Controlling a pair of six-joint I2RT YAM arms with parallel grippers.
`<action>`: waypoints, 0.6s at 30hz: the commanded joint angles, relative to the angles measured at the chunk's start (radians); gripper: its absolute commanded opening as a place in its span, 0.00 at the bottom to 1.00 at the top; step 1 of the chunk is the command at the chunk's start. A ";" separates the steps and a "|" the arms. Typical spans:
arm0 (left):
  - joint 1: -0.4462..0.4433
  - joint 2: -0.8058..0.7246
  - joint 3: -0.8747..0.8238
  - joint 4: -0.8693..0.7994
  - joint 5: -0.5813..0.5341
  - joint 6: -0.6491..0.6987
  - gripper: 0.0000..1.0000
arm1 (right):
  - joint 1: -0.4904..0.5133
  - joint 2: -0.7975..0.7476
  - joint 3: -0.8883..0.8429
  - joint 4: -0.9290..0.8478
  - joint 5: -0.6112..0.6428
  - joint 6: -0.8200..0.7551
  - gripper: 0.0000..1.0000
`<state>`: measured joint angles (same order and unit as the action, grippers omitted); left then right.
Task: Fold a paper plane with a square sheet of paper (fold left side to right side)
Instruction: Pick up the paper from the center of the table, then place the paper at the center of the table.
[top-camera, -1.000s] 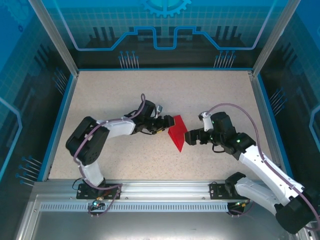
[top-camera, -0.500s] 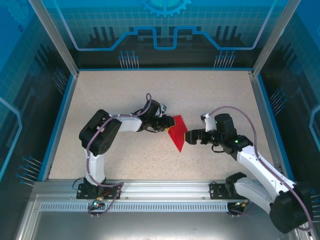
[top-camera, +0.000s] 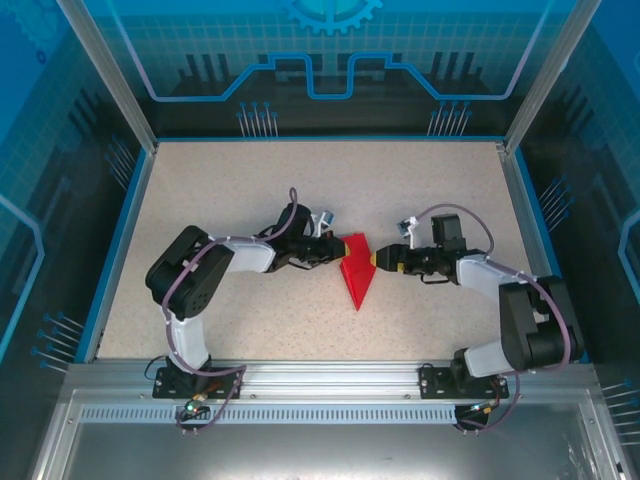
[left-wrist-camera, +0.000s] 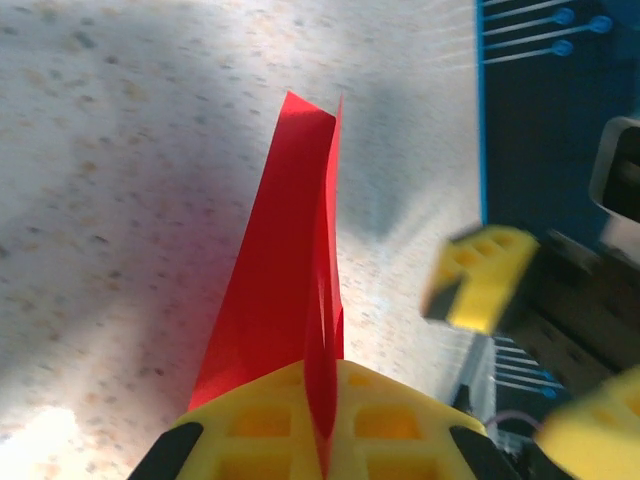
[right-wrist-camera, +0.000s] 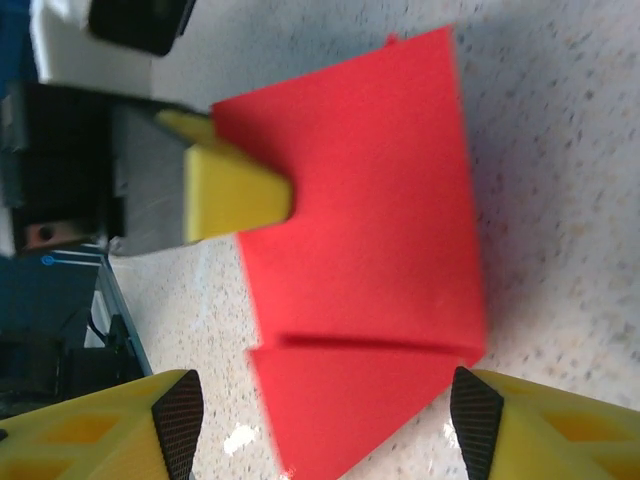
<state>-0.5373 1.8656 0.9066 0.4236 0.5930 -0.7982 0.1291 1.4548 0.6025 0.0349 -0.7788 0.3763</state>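
Left gripper (top-camera: 335, 250) is clenched on the red paper plane (top-camera: 357, 272). On my left wrist view I can see a thin edge of the paper pinched right between the yellow fingers (left-wrist-camera: 250, 430). The plane lies mid-table on the speckled tabletop (top-camera: 220, 190), wide end far, its point aimed at the near edge. Right gripper (top-camera: 379, 261) is tucked in at the plane's right side with its jaws spread. On the right wrist view its pads (right-wrist-camera: 560, 425) straddle the paper without pinching it, one corner just beside a pad.
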 joint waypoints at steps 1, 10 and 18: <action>0.017 -0.079 -0.042 0.087 0.103 0.053 0.00 | -0.046 0.064 0.034 0.141 -0.112 -0.041 0.70; 0.018 -0.108 -0.072 0.121 0.181 0.054 0.00 | -0.058 0.205 0.058 0.301 -0.284 -0.037 0.68; 0.018 -0.096 -0.057 0.118 0.206 0.056 0.00 | -0.051 0.253 0.074 0.299 -0.340 -0.027 0.53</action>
<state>-0.5243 1.7794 0.8501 0.5095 0.7582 -0.7757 0.0845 1.6920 0.6506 0.3119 -1.0592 0.3538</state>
